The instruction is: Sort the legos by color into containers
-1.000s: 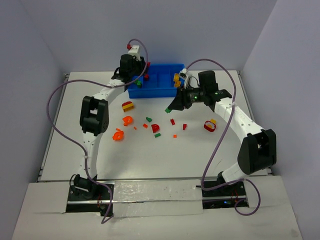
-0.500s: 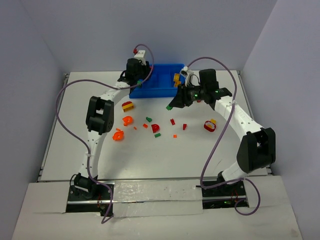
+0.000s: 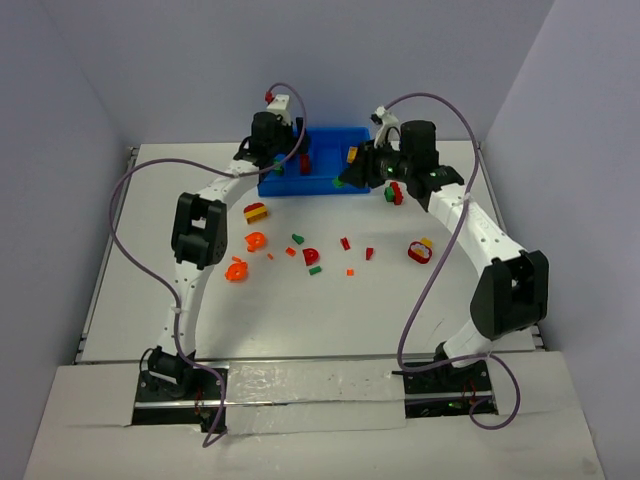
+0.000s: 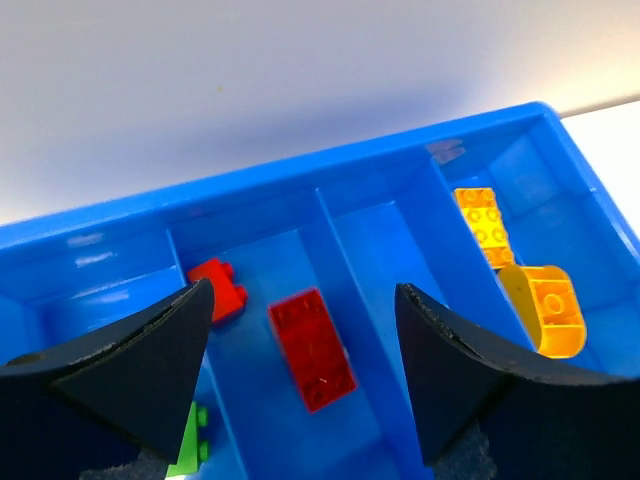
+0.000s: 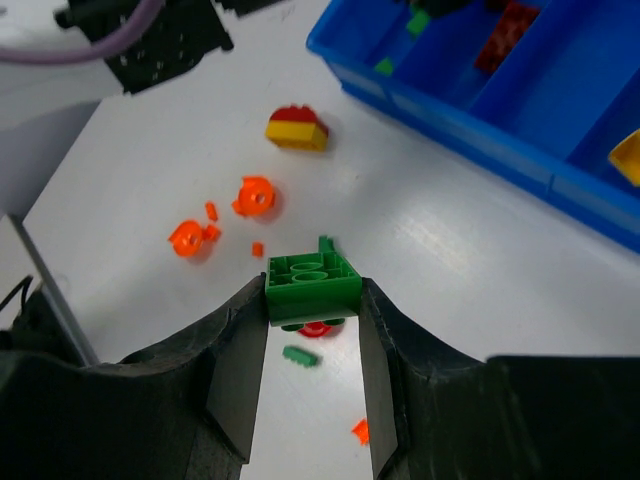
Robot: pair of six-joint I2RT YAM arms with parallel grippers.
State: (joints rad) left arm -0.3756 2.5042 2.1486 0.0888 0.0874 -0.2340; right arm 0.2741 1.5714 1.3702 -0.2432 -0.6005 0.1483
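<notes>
The blue tray [image 3: 322, 187] stands at the back centre. My left gripper [image 3: 278, 146] hangs open and empty over its left half. In the left wrist view the left gripper [image 4: 303, 296] is above two red bricks [image 4: 311, 350] in the second compartment. A green piece [image 4: 190, 455] lies in the first compartment, and an orange brick [image 4: 480, 225] and a yellow curved piece [image 4: 545, 310] in the fourth. My right gripper [image 3: 343, 181] is shut on a green brick [image 5: 312, 283], held above the table at the tray's front right [image 5: 560, 180]. Loose legos [image 3: 311, 256] are scattered in front.
On the table lie a red-and-yellow piece [image 3: 256, 211], two orange round pieces [image 3: 236, 268], small red and green bits [image 3: 345, 243], and a red-and-yellow piece [image 3: 420, 250] on the right. Purple walls stand close behind the tray and along both sides.
My right gripper has carried the green brick up and backward to the tray's front. My left gripper has shifted a little to the right over the tray.
</notes>
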